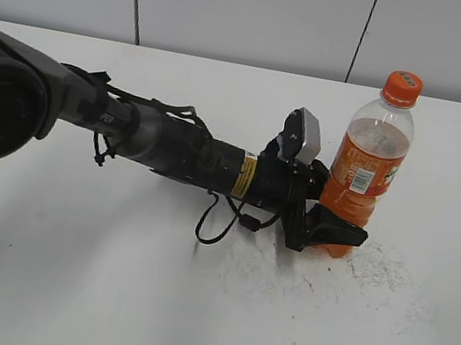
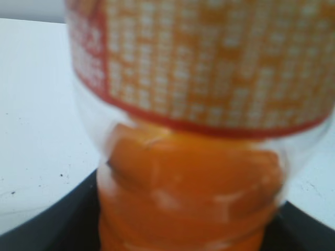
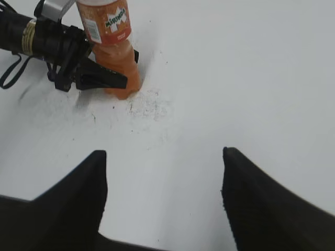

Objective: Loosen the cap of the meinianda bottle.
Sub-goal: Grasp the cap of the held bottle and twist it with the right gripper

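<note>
Upright, the meinianda bottle (image 1: 362, 173) sits clamped low in the left gripper (image 1: 332, 231), cap (image 1: 402, 87) on, while the right gripper (image 3: 163, 178) hovers with jaws apart.

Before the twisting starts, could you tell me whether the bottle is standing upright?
Upright: the meinianda bottle stands on the table, cap on top.

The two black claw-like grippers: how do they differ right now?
The left gripper is closed around the lower body of the clear plastic orange-drink bottle; the right gripper is open, holding nothing. Left sits low at the white table; right hovers farther off. Both have black fingers.
</note>
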Action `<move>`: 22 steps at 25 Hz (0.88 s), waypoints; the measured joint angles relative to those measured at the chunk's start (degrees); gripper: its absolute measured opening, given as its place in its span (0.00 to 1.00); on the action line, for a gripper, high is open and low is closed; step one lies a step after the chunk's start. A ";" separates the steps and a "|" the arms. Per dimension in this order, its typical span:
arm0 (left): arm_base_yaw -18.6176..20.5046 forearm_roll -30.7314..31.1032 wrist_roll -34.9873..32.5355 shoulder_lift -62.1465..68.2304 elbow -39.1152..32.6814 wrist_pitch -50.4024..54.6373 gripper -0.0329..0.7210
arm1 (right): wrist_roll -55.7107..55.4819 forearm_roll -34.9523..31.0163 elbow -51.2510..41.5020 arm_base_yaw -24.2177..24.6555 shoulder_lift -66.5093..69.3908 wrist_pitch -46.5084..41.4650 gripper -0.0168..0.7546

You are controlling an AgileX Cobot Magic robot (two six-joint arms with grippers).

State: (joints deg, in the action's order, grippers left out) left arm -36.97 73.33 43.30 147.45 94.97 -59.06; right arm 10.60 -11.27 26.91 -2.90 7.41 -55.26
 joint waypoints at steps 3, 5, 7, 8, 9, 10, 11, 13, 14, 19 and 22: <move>0.00 0.05 0.00 0.00 0.00 -0.05 0.74 | -0.32 -3.80 0.63 0.00 7.86 6.13 0.68; 0.00 0.05 -0.02 0.00 0.00 -0.12 0.74 | -0.18 -8.43 2.20 0.00 13.80 9.72 0.68; 0.00 0.07 -0.02 0.00 0.00 -0.12 0.74 | 0.99 -12.76 4.93 0.00 19.39 12.21 0.68; 0.00 0.07 -0.02 0.00 0.00 -0.12 0.74 | 1.84 -14.59 6.62 0.00 22.54 12.73 0.68; 0.00 0.12 -0.07 0.00 0.00 -0.12 0.74 | 2.97 -16.66 9.01 0.00 25.23 12.79 0.68; 0.00 0.12 -0.07 0.00 0.00 -0.12 0.74 | 4.43 -19.22 12.09 0.00 29.09 12.66 0.68; 0.00 0.12 -0.13 0.00 0.00 -0.12 0.74 | 5.68 -21.41 14.97 0.00 32.45 12.28 0.68; 0.00 0.12 -0.19 0.00 0.00 -0.17 0.74 | 7.97 -25.10 20.30 0.00 38.48 10.19 0.68; 0.00 0.14 -0.19 0.00 0.00 -0.17 0.74 | 9.18 -26.61 22.23 0.00 42.69 9.14 0.68; 0.00 0.14 -0.19 0.00 0.00 -0.29 0.74 | 11.63 -29.26 36.35 0.00 57.51 -1.90 0.68; 0.00 0.14 -0.19 0.00 0.00 -0.29 0.74 | 6.96 -25.32 45.69 -2.25 64.47 -6.39 0.68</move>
State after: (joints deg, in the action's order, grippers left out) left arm -36.97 73.47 43.11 147.45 94.97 -59.35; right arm 17.56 -36.58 72.60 -5.15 71.87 -61.65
